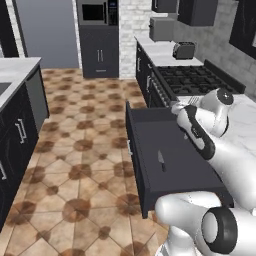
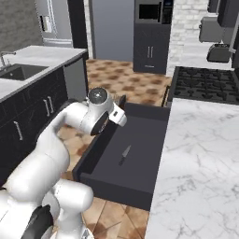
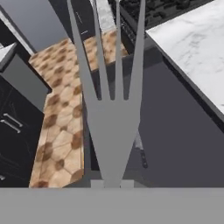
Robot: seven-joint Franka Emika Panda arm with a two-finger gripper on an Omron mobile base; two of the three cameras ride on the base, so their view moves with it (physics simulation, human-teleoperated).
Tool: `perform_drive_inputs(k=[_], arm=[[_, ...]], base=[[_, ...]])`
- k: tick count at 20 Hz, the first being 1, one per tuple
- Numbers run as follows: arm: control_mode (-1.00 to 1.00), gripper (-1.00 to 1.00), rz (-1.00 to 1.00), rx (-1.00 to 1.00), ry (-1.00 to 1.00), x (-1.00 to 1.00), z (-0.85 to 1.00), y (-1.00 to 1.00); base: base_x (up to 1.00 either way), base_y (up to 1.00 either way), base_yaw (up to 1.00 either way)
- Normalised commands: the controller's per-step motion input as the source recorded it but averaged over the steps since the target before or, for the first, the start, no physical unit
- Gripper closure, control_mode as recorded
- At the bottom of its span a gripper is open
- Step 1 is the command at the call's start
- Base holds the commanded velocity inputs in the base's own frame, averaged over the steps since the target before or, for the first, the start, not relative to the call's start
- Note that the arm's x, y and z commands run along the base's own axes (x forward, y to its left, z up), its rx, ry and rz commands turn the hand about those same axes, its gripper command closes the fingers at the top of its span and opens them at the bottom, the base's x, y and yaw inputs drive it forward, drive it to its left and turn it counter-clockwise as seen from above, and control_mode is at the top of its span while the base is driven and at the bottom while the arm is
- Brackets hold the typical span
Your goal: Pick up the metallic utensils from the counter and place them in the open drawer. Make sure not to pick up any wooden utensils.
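Observation:
A grey metal fork stands tines-up right in front of the hand camera, its handle pinched by my gripper, which is shut on it. The gripper hangs over the far left part of the open drawer, a wide dark charcoal tray pulled out over the floor. The small knife, silver blade and black handle, lies flat on the drawer's floor. The marble island counter with its sink is across the aisle. The wooden spoons are out of view.
A white marble top runs beside the drawer, with a black stove and a toaster behind it. Brown tiled floor lies between the two cabinet rows. A tall oven unit stands at the back.

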Motion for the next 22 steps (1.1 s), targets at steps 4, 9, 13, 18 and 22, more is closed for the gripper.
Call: perform_drive_inputs(k=[4,9,13,18,22], arm=[[-1.00,1.00,0.00,-0.04,0.16,0.88,-0.89,-0.29],[-1.00,1.00,0.03,-0.06,0.17,0.72,-0.97,-0.24],[-1.00,1.00,0.09,-0.05,0.29,0.64,-0.79,-0.15],[-1.00,1.00,0.15,-0.02,0.36,0.51,-0.67,-0.25],[-1.00,1.00,0.15,0.00,0.19,0.24,-0.42,-0.33]], base=[[0.00,0.00,0.00],[0.00,0.00,0.00],[0.00,0.00,0.00],[0.00,0.00,0.00],[0.00,0.00,0.00]])
